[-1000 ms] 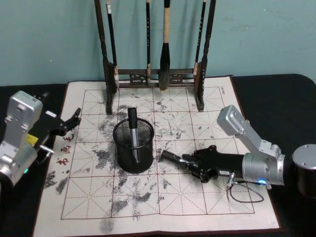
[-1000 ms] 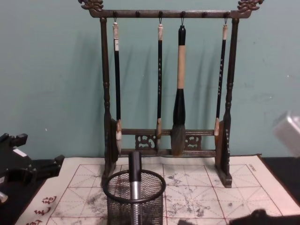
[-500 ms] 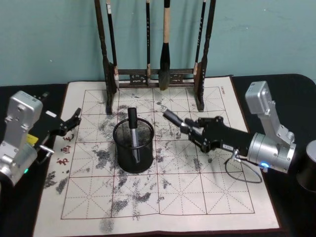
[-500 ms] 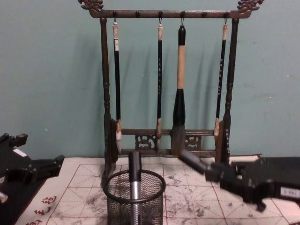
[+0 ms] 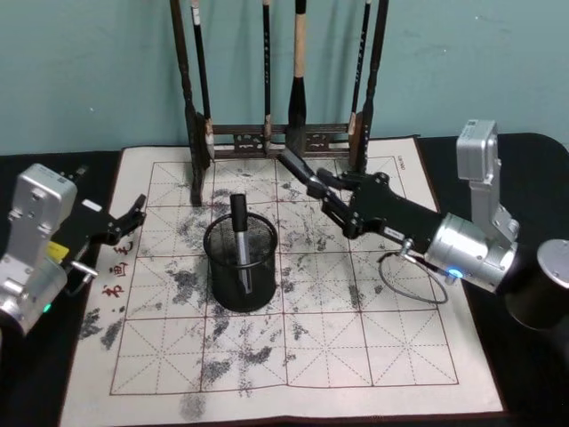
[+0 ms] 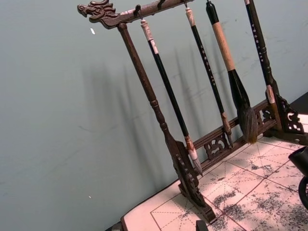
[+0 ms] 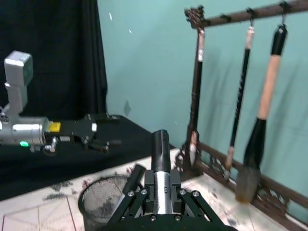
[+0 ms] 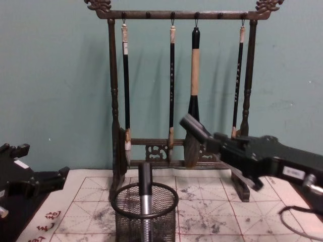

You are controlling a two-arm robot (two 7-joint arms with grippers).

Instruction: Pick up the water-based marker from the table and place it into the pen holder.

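**Marker aloft, a short swing from the cup**

Head view: the right gripper (image 5: 327,191), fingers clenched on the water-based marker (image 5: 300,169), holds it near the brush rack (image 5: 267,135), beside the pen holder (image 5: 227,285). I'd carry it over the rim, stand it upright, then release. The left gripper (image 5: 133,216) idles at the left, fingers spread. Right wrist view: the marker has a black cap and a silvery barrel. Chest view: it hangs tilted, above and right of the mesh cup, where another marker (image 8: 145,181) stands.

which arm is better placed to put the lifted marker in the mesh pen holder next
Right. The right hand is shut on the marker, raised above the mat to the right of the pen holder. The left hand sits open and empty at the mat's left edge.
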